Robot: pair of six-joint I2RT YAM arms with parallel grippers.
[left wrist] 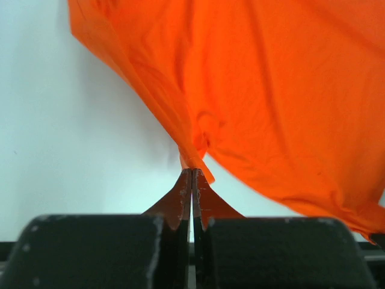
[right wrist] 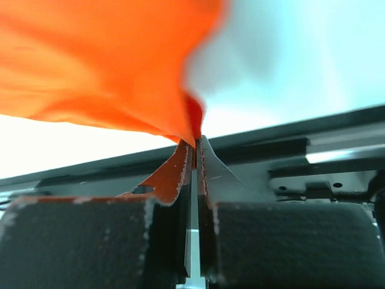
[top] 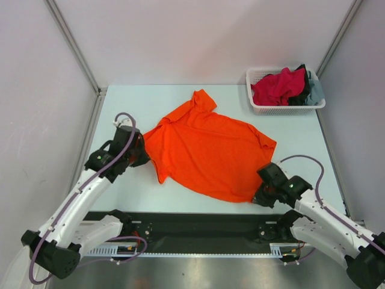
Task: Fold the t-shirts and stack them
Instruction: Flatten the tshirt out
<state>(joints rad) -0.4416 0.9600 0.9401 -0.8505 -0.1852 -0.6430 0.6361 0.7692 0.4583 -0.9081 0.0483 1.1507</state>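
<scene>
Garment: bright orange short-sleeved cloth t-shirt (top: 210,153), spread in the middle of the pale tabletop (top: 126,186), its left side lifted.
Left pincer (left wrist: 191,174): clenched on a thin fold of the shirt's left edge.
Right pincer (right wrist: 194,147): clenched on the near-right corner of the cloth, just beside the black rail at the tabletop's near edge.
Orientation: one sleeve points toward the far edge. The long axis slants from far left to near right. The neckline cannot be made out.
Waiting pile: crimson-pink t-shirt (top: 277,86) heaped with darker ones in the white mesh plastic basket (top: 283,109), far right, well apart.
Risk, slip: both holds take only a sliver of cloth, so a brisk pull would likely free it.
Risk, skew: unequal travel of the two arms would probably twist the fold line.
Risk, snag: the near-right corner may catch on the rail.
</scene>
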